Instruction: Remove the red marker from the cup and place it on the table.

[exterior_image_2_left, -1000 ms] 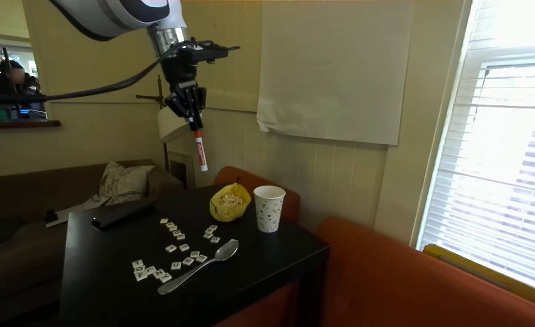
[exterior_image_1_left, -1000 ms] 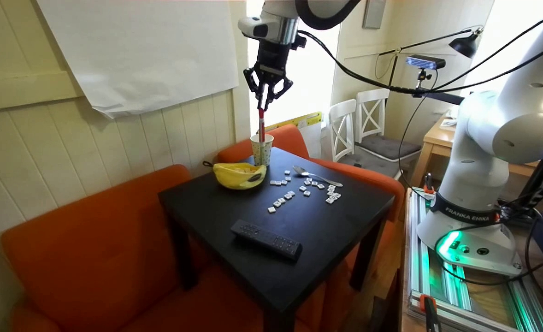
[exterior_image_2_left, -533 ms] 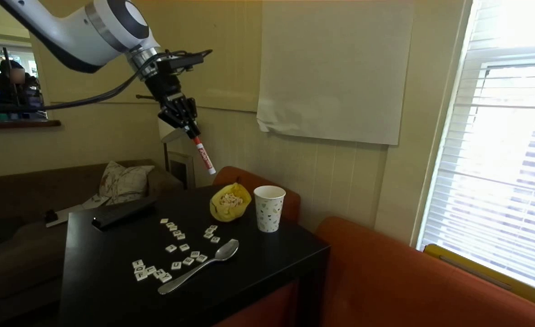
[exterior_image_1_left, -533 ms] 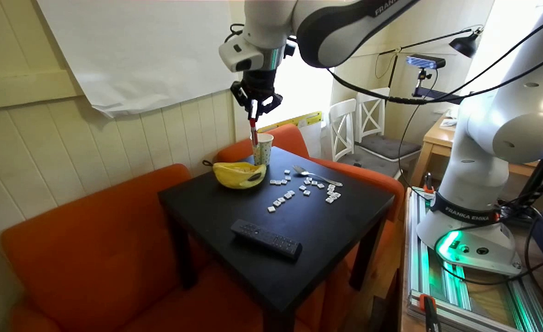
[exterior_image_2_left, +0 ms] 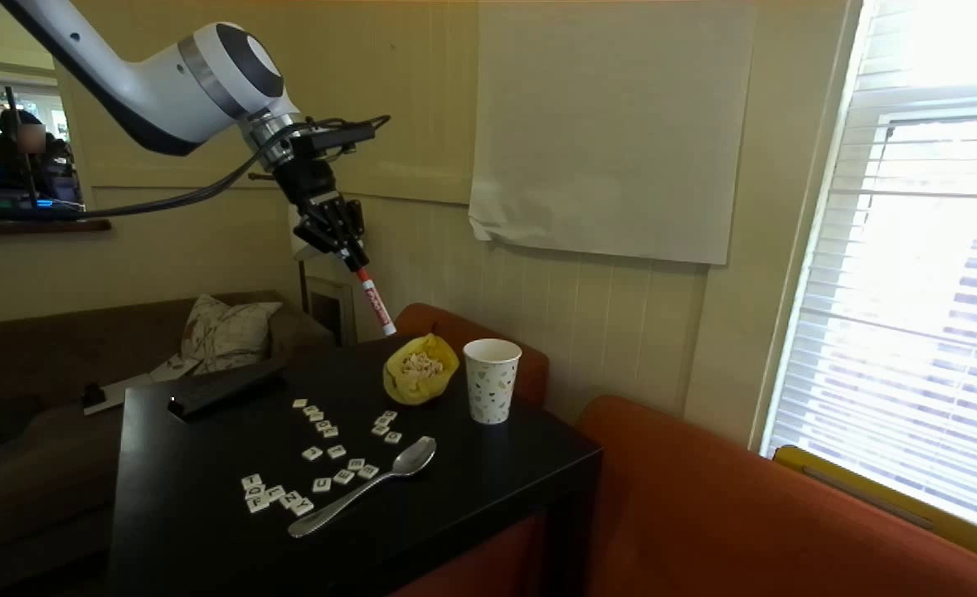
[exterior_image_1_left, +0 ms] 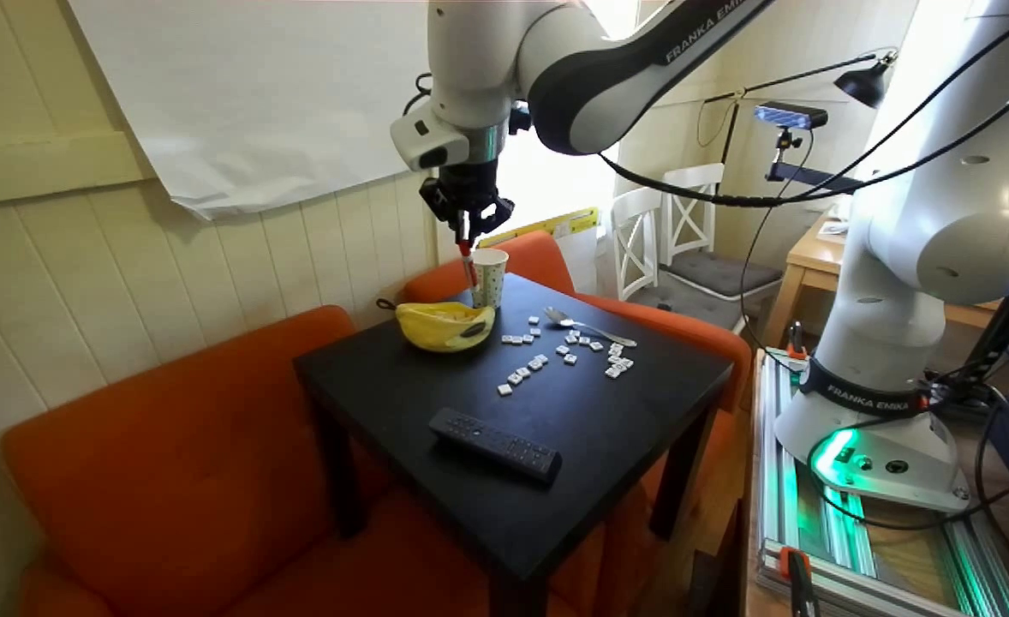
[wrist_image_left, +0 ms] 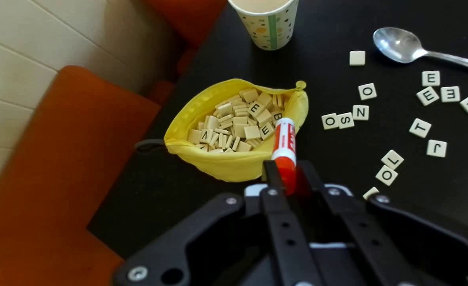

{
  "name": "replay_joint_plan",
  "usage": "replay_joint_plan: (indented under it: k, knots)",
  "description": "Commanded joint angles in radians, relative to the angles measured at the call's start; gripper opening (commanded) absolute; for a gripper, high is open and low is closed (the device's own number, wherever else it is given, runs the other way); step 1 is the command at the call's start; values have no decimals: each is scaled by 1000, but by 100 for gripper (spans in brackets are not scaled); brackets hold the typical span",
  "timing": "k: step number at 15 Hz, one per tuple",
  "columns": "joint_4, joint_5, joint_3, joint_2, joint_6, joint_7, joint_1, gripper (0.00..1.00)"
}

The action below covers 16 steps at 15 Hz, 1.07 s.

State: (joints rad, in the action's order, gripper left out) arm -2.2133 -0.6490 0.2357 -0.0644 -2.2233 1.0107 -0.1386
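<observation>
The gripper (exterior_image_2_left: pixel 357 262), in an exterior view, holds the red marker (exterior_image_2_left: pixel 377 305) aslant, white end lowest. On the worktop (exterior_image_2_left: pixel 459 489), the patterned cup (exterior_image_2_left: pixel 491 385) stands upright beside an open yellow pouch (exterior_image_2_left: pixel 405 390) of pale pieces (exterior_image_2_left: pixel 420 366); a spoon (exterior_image_2_left: pixel 412 459) lies just beside lettered tiles (exterior_image_2_left: pixel 343 477).

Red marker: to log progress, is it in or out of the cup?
Out: the gripper holds the red marker apart from the cup.
</observation>
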Motion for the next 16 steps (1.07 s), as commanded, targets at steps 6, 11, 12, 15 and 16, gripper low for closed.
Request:
replay_joint_plan:
  k: [6,11,12,15,16]
  knots:
    - [29,-87,28,109,191,-220,-87,4]
    - [38,-139,26,191,197,-374,-109,4]
    - [43,-157,25,208,188,-402,-111,4]
    - [66,-204,21,257,160,-472,-116,4]
    - [75,-230,20,270,164,-500,-118,4]
